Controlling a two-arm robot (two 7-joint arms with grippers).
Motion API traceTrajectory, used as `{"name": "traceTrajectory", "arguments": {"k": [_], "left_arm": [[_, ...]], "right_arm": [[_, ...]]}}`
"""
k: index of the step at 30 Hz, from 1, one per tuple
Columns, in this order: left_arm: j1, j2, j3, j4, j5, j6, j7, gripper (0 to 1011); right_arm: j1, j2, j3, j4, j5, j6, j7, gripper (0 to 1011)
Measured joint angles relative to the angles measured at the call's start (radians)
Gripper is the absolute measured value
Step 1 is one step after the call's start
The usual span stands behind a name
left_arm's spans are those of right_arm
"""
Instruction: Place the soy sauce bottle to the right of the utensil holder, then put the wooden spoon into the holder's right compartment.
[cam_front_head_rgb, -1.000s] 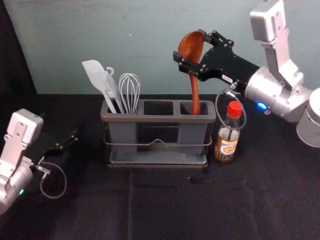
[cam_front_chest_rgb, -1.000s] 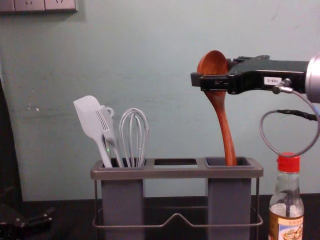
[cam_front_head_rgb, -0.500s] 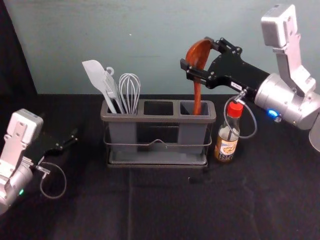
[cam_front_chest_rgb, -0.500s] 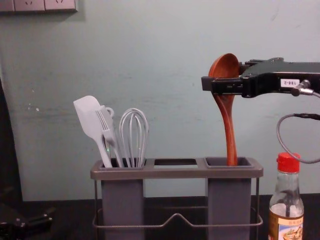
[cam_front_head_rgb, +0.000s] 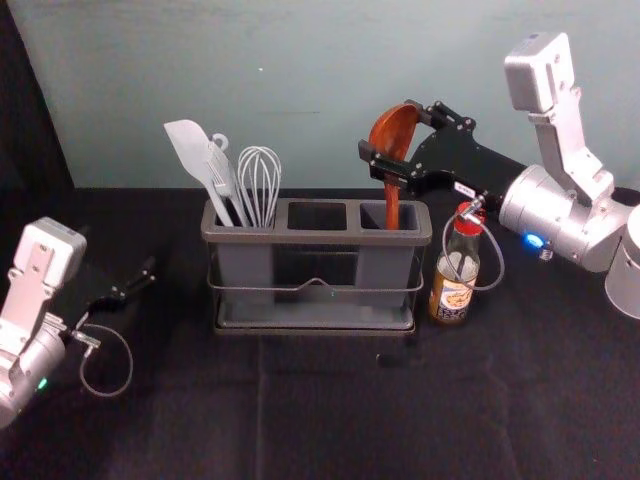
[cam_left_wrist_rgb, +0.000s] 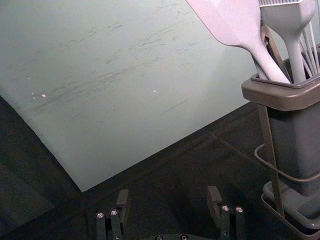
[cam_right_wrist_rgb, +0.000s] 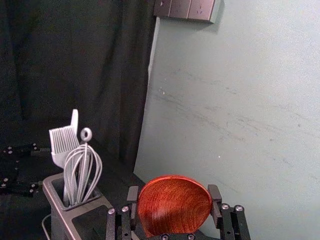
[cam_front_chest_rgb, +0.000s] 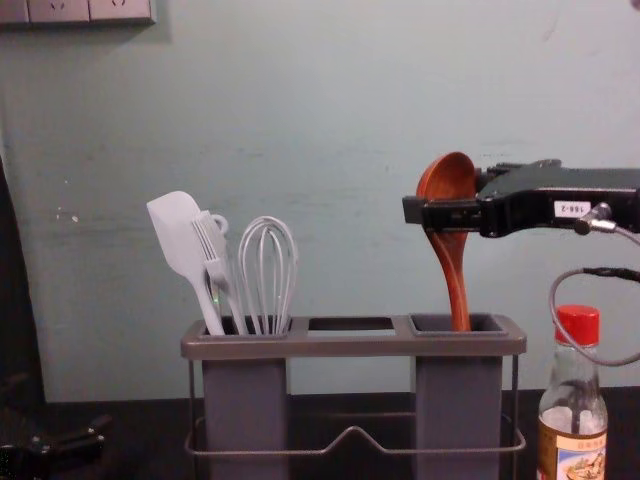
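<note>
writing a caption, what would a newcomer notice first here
Probably the red-brown wooden spoon, held by the right end effector above the holder's right compartment, its handle dipping in. Next, the bottle's bright red cap, just right of the holder.

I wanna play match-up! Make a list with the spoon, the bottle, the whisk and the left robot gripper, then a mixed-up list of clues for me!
1. wooden spoon
2. soy sauce bottle
3. whisk
4. left gripper

A. sits in the holder's left compartment
B. is right of the utensil holder, wearing a red cap
C. is open, holding nothing
D. is held by the right gripper, handle reaching into the right compartment

Pairs: 1-D, 2-B, 3-A, 4-C
</note>
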Motion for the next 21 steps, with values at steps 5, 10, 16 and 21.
{"name": "traceTrajectory", "arguments": {"k": [5,10,16,21], "left_arm": [[0.0,0.0,0.0,0.0,0.0,0.0,0.0,1012],[0.0,0.0,0.0,0.0,0.0,0.0,0.0,1011],[0.0,0.0,0.0,0.0,0.0,0.0,0.0,1012],[0.0,0.0,0.0,0.0,0.0,0.0,0.0,1012]], "right_arm": [[0.008,-0.007,-0.009,0.02,0.005,0.008,0.001,847],[0.011,-0.012,-0.022,0.036,0.004,0.01,0.005,847],[0.01,-0.015,-0.031,0.046,-0.002,0.007,0.005,847],[0.007,-0.01,-0.033,0.047,-0.012,0.007,0.0,847]]}}
